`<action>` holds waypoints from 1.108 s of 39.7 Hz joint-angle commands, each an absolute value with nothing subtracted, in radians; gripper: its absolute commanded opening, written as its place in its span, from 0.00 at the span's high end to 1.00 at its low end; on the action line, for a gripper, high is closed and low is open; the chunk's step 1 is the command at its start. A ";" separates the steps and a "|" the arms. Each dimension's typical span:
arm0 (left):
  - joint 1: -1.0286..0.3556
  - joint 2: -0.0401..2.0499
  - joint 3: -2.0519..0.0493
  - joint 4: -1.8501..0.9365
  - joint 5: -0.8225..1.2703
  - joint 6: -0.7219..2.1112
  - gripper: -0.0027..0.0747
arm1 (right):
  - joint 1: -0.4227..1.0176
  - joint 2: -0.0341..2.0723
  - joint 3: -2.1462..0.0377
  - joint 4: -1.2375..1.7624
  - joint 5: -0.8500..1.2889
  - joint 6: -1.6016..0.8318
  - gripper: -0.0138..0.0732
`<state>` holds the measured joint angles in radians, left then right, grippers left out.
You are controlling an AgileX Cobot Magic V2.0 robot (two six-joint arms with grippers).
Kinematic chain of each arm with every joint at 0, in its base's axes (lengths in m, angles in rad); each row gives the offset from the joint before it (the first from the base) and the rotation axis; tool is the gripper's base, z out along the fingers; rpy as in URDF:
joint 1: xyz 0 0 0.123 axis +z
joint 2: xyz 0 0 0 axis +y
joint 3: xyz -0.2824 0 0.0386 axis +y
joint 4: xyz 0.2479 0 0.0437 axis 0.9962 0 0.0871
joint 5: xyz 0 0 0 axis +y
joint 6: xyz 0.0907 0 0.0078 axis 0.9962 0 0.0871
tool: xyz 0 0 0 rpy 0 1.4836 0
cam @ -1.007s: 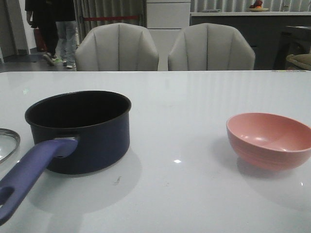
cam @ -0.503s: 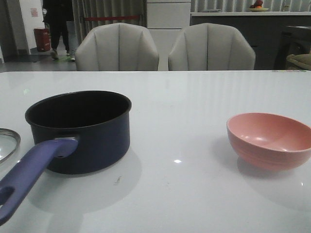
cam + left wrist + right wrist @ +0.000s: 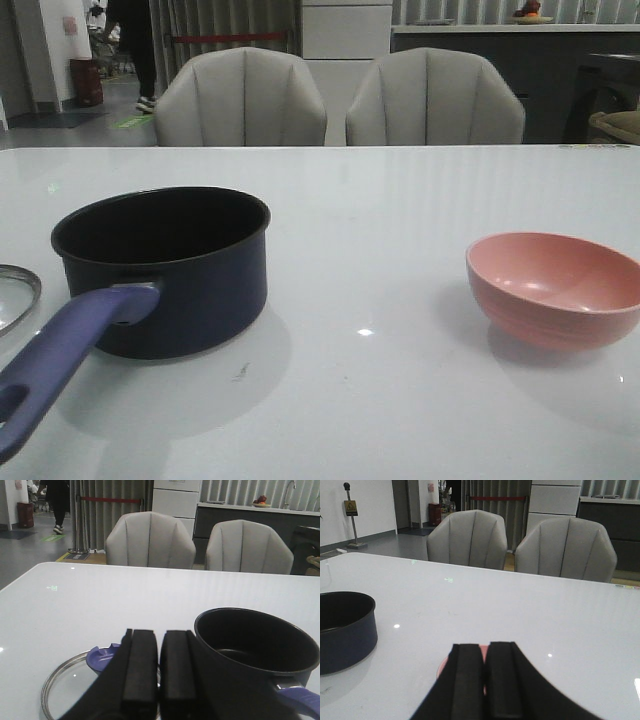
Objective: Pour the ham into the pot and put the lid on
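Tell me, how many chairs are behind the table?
2. One grey chair stands at the far edge of the table, behind the pot; the other chair is to its right. More could be outside the picture.

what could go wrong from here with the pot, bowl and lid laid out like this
The pot has its long handle sticking out toward the robot's side, so an arm reaching past could catch it and spin the pot. The lid lies flat right beside the pot, its knob partly hidden behind the shut left pincer; a grasp there may slip or knock the pot. The pink bowl sits far from the pot, so contents might spill on the way.
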<state>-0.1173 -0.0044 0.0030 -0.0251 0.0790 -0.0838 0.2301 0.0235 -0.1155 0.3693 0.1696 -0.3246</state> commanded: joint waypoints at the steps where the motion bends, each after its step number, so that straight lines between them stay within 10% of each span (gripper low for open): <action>1: -0.117 -0.021 0.026 -0.029 0.000 -0.087 0.82 | 0.231 0.035 -0.146 0.374 0.102 -0.333 0.67; 27: -0.117 -0.021 0.005 -0.138 -0.189 -0.089 0.82 | 0.231 0.035 -0.146 0.374 0.102 -0.333 0.67; 44: -0.117 0.283 -0.349 0.007 0.306 -0.089 0.82 | 0.231 0.035 -0.146 0.374 0.102 -0.333 0.67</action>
<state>-0.1173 0.2019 -0.2977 -0.0437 0.3583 -0.0838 0.2301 0.0235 -0.1155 0.3693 0.1696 -0.3246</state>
